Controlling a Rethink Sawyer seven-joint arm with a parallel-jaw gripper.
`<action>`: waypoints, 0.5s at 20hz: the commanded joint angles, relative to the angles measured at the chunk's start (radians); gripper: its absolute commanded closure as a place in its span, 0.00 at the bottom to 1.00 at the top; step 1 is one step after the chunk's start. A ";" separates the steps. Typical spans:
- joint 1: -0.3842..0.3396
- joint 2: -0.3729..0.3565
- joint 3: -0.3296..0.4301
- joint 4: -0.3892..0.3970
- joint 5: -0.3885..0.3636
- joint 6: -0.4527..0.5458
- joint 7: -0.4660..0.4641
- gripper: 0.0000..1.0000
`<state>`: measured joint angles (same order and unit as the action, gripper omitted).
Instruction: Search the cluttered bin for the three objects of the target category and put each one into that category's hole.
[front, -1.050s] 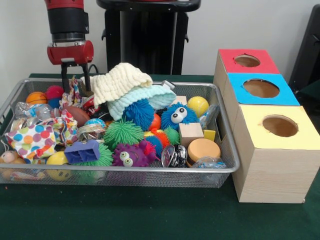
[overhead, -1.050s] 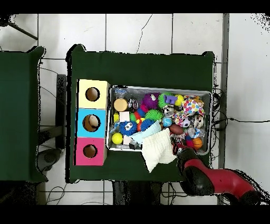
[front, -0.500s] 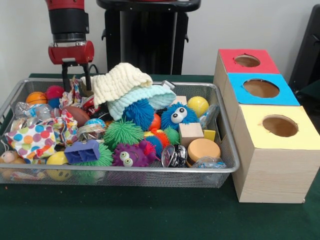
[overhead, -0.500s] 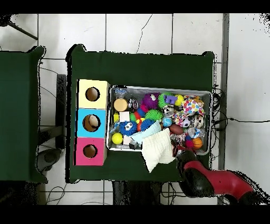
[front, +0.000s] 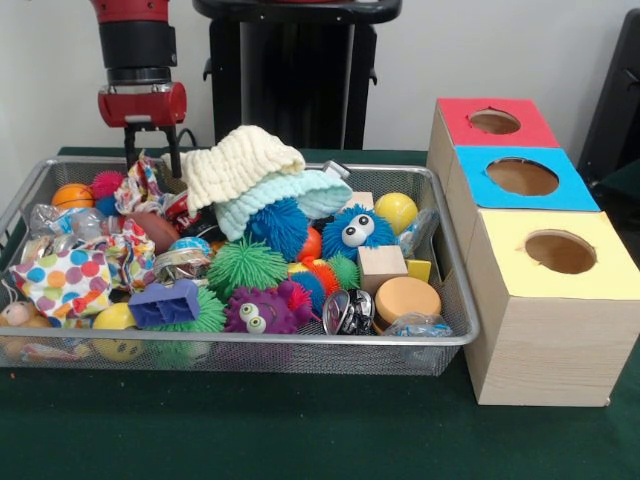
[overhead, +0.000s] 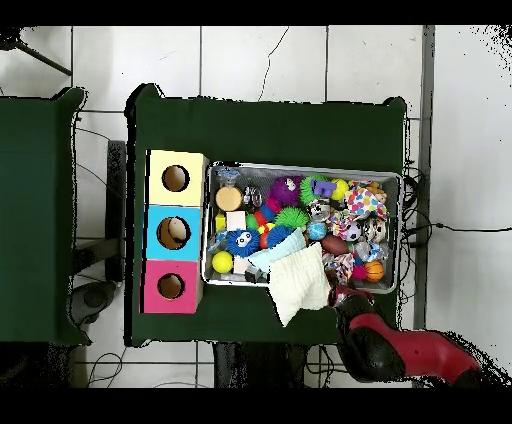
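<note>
Bin (front: 452, 300) clutter, with no target category evident, lies just below and mostly right of the hand (front: 151, 152), whose fingers hang apart, seemingly empty, over the far-left corner beside the cream knit cloth (front: 240, 162).

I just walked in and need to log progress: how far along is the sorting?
Nothing looks sorted yet: the bin is still crammed, and nothing shows in the red, blue or yellow holes. The gripper hangs open and empty over the bin's far corner. All three picks seem left.
</note>
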<state>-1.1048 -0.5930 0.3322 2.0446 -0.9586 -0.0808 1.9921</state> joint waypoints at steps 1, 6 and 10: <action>0.000 0.029 -0.034 -0.037 -0.062 -0.036 0.047 0.00; 0.021 0.031 -0.049 -0.040 -0.047 -0.047 0.059 0.00; 0.006 0.029 -0.024 -0.037 -0.046 -0.019 0.048 0.00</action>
<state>-1.1073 -0.5877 0.3108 2.0451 -0.9649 -0.1031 1.9921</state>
